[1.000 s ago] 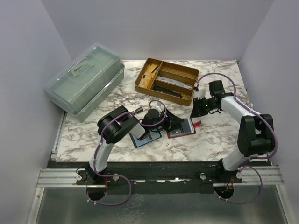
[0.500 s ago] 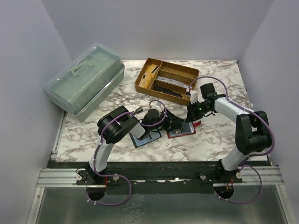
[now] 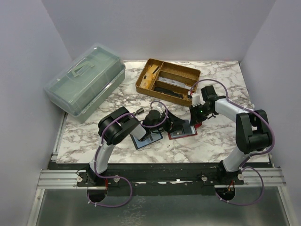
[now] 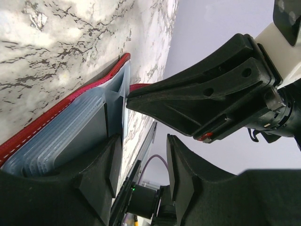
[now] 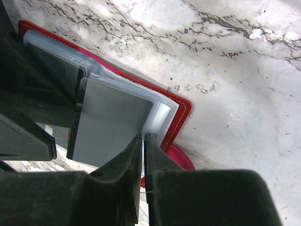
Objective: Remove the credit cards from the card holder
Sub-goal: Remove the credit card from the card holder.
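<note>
The red card holder lies open on the marble, its clear sleeves fanned out. A grey credit card sits in the top sleeve, and more cards show in the sleeves below it. My left gripper is open; one of its fingers rests on the sleeves and the other is in the air. My right gripper is shut to a thin slit. Its tips are at the grey card's lower right corner, at the holder's right edge. I see nothing clamped between them.
A wooden divided tray stands behind the holder, with a pale green lidded box at the back left. A dark blue wallet lies under the left arm. The right gripper's body hangs close to the right of the left gripper.
My right gripper has moved left and down from beside the tray to the holder's right edge, its jaws staying shut. The left arm and the holder have not moved.
</note>
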`<state>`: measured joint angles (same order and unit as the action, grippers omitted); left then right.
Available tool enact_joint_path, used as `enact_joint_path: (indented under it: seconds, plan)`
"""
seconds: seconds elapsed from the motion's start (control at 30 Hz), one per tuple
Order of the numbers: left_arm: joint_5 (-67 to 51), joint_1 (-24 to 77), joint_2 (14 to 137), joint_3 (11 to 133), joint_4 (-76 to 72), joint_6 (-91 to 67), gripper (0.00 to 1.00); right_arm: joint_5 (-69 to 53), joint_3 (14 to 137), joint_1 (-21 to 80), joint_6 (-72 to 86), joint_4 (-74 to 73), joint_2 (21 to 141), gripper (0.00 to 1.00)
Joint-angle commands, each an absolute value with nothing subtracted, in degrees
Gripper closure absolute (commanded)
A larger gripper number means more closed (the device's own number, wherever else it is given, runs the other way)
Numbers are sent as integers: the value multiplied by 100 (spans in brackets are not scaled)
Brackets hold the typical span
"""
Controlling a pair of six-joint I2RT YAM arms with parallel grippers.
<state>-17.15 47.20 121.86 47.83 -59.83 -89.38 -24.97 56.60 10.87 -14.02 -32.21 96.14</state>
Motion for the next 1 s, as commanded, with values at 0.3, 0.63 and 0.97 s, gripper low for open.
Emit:
enact_joint_path:
  seconds: [0.3, 0.63, 0.97]
  plan:
    - [-1666, 4718, 12410, 4681, -5493, -8882, 52, -2137, 5580, 1159, -1488, -3146, 9790, 89]
    - [-1670, 4720, 12427, 4676, -5490, -8887, 52, -1844, 5667, 1471, -1471, -3163, 9938, 87]
    - [-1679, 4722, 12450, 4691, -5489, -8892, 52, -1820, 5769, 1687, -1379, -3194, 9962, 79]
